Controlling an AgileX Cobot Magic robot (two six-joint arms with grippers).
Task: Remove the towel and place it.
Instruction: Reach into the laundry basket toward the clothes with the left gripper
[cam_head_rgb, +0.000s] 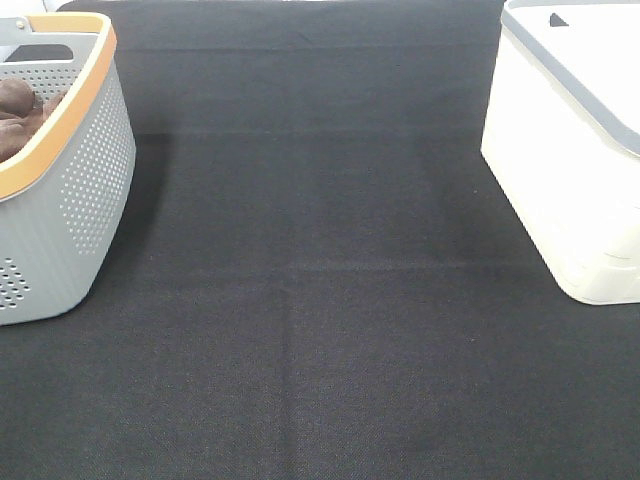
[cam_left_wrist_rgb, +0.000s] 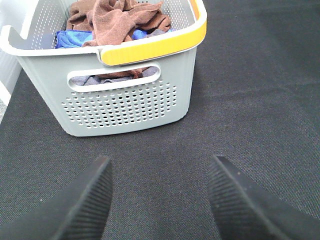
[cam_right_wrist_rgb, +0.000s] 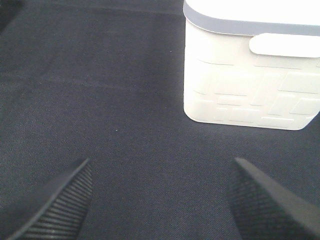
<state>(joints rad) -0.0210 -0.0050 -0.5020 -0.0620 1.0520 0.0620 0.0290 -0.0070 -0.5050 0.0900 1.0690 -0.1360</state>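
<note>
Since it lies heaped on top of other laundry, the rust-brown microfibre towel counts as not yet removed; it sits inside the grey perforated plastic basket with the orange-yellow rim, at the upper left of the overhead frame, where only a brown fold shows over the rim. Packed with it: a bright blue cloth, touching its edge, and a duller brown bunched cloth just beside it; where one brown cloth ends and the other begins is hard to tell. Left gripper: fingers spread apart, empty, over the black woven table cover, near the basket's handle side and outside it. Right gripper: fingers likewise apart, empty, facing the white moulded plastic bin with the grey rim, at the upper right of the overhead frame, well apart from the basket. Likely risks: a pinch into the tangle may lift the wrong brown cloth or drag the blue one out; a finger may catch the rim; the light basket may slide or tip under the pull.
</note>
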